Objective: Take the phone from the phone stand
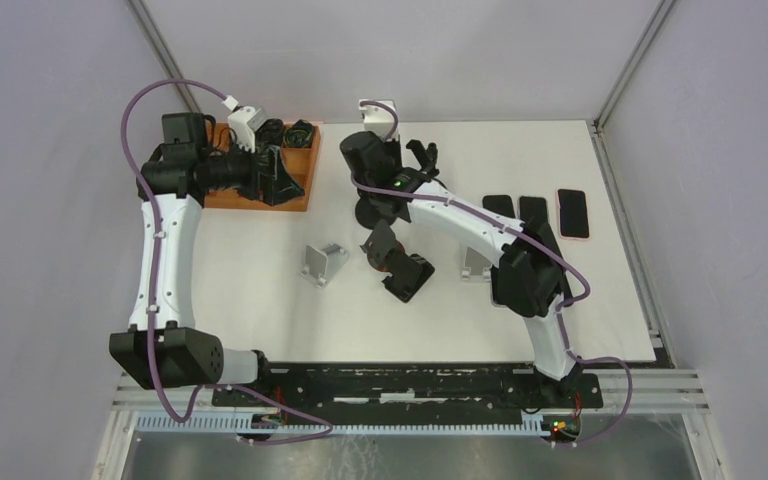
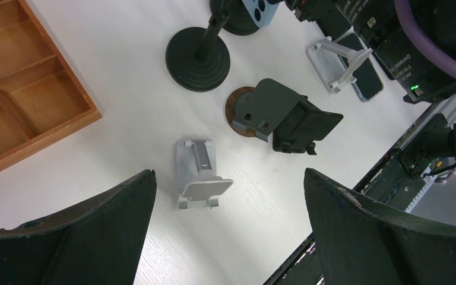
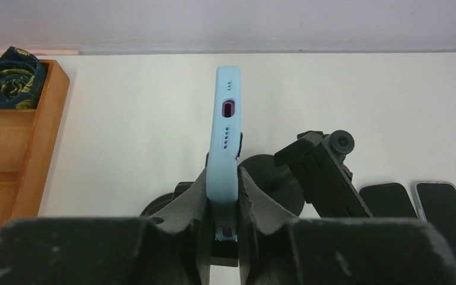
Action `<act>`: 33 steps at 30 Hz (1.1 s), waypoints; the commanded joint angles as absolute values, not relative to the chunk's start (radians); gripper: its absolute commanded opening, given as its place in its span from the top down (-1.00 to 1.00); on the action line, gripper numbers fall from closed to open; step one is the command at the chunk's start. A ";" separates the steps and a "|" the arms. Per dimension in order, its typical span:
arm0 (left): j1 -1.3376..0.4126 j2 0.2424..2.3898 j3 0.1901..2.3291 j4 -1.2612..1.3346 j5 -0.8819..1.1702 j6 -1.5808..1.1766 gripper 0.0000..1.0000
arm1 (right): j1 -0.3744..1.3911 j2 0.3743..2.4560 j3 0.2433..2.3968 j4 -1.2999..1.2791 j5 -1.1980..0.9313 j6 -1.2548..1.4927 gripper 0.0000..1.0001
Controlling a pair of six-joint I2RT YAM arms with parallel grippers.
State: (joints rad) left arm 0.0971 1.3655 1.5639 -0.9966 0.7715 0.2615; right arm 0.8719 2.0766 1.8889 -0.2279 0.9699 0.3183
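My right gripper (image 3: 224, 196) is shut on the light blue phone (image 3: 227, 127), held edge-on with its port end facing my wrist camera. Under the fingers there is a black stand part and a round black base (image 3: 160, 206); I cannot tell whether the phone still sits in it. In the top view the right gripper (image 1: 370, 162) hangs over the round black stand bases (image 1: 375, 210), and the phone is hidden there. In the left wrist view the phone's camera corner (image 2: 260, 10) shows at the top edge. My left gripper (image 2: 228, 196) is open and empty, above the wooden tray (image 1: 305, 190).
An empty black clamp stand (image 3: 323, 169) stands just right of the phone. A silver stand (image 1: 322, 262), a black stand on a brown disc (image 1: 400, 268) and a white stand (image 1: 475, 262) are at mid-table. Several dark phones (image 1: 533, 210) lie flat at the right.
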 commanded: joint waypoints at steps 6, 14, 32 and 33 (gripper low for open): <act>0.095 1.351 1.518 -0.983 0.842 0.364 -0.98 | 0.876 2.011 1.916 -0.155 0.846 0.322 1.00; 0.016 1.363 1.511 -0.936 0.838 0.390 -0.90 | 0.893 1.816 1.874 -0.056 0.608 0.351 1.00; -0.136 1.335 1.493 -0.908 0.773 0.446 -0.56 | 0.893 1.585 1.678 0.058 0.251 0.618 1.00; -0.139 1.334 1.492 -0.909 0.774 0.448 -0.46 | 0.892 1.580 1.668 0.067 0.239 0.633 1.00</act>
